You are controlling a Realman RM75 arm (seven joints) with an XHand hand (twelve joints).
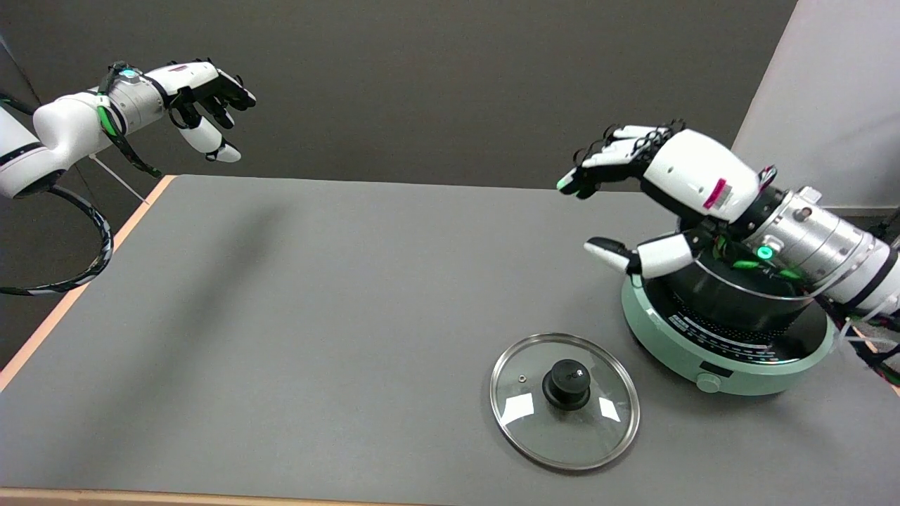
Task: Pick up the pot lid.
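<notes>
Head view: pot lid (564,400) flat on bench (281,316) near front edge, untouched. Right robot hand (650,190) wide, empty, above pot (731,299). Reach and grasp left.

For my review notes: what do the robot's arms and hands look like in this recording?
Both arms are glossy white. The right hand has a white shell with a magenta sticker, black-and-white fingers, one fingertip glowing green, and a silver metal wrist with green lights. The left hand is black and white too, with a silver wrist, a teal light, green trim and black cables looping below the arm.
</notes>
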